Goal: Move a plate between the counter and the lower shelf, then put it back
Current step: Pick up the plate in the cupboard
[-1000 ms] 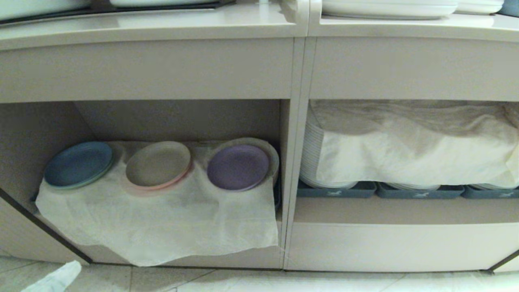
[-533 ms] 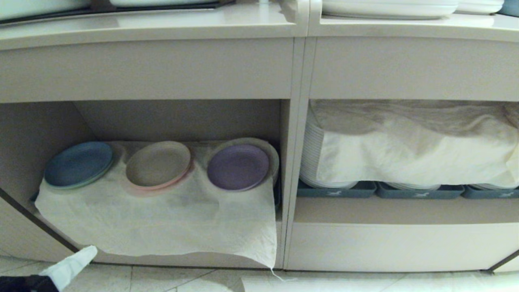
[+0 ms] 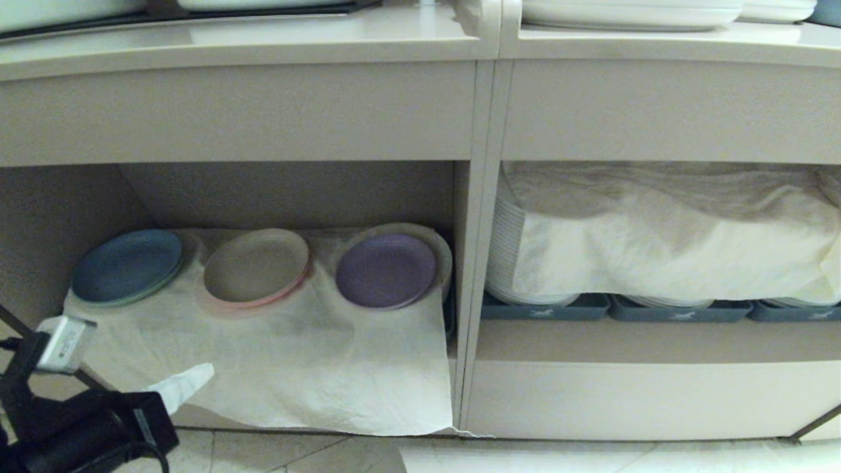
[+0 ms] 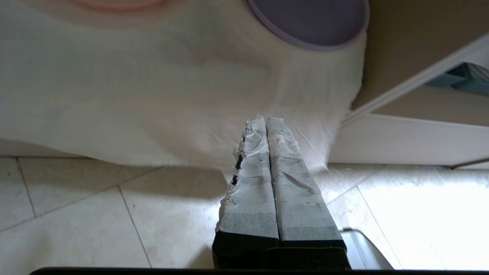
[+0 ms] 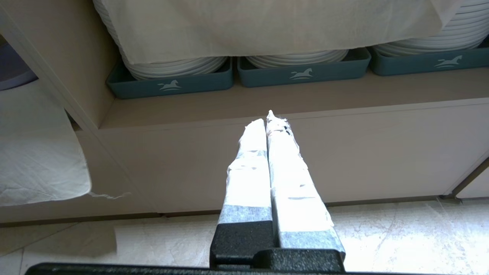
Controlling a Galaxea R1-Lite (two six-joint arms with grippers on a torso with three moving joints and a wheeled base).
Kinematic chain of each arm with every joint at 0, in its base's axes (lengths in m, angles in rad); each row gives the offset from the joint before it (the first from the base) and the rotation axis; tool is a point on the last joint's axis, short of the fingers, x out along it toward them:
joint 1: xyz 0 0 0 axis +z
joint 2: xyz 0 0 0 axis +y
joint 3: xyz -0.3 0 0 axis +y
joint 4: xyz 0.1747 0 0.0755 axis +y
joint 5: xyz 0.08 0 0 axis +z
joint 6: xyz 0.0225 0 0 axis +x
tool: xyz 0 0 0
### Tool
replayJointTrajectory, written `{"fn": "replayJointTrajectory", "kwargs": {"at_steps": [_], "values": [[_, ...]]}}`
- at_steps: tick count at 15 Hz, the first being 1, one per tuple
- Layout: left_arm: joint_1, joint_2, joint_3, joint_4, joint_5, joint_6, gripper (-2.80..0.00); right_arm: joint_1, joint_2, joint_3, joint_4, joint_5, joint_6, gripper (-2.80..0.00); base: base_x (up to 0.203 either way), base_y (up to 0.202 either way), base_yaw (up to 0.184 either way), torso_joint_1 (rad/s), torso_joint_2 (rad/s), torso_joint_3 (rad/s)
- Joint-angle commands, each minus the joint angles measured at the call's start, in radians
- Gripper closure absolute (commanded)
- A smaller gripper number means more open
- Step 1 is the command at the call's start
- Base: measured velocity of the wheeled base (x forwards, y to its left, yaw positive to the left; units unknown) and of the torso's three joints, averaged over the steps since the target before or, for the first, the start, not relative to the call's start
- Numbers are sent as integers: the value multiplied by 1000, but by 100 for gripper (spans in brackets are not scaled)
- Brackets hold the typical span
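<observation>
Plate [image 3: 386, 270] untouched on lower shelf [image 3: 289, 197]; left gripper [image 4: 266, 121] clenched empty near cloth [image 3: 295, 368]; right gripper [image 5: 267, 121] clenched, parked. Whole move left.

Cloth-draped white plates [image 3: 519, 263] in blue-grey trays [image 3: 545, 307]

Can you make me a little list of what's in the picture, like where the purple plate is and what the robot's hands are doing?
plate: lavender, on top of the right-hand stack in the lower shelf
neighbours: beige plate in the middle, blue plate on the left
white cloth: under the plates, hanging over the shelf's front edge
left gripper: shut, empty, low in front of the cloth
right gripper: shut, empty, before the niche with blue-grey trays
counter: above the shelf
</observation>
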State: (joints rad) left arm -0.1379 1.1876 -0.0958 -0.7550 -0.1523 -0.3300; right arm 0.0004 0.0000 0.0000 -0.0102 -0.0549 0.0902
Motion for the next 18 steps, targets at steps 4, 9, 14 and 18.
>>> {"fn": "replayJointTrajectory", "kwargs": {"at_steps": [4, 9, 14, 18], "values": [[-56, 267, -89, -146, 82, -44, 0, 0, 0, 0, -1, 0, 0, 0, 0, 0, 0, 0, 0, 0], [-198, 387, -123, -205, 175, -82, 0, 1, 0, 0, -1, 0, 0, 0, 0, 0, 0, 0, 0, 0], [-209, 498, -223, -187, 190, -169, 0, 1, 0, 0, -1, 0, 0, 0, 0, 0, 0, 0, 0, 0], [-210, 578, -290, -198, 201, -178, 0, 1, 0, 0, -1, 0, 0, 0, 0, 0, 0, 0, 0, 0]]}}
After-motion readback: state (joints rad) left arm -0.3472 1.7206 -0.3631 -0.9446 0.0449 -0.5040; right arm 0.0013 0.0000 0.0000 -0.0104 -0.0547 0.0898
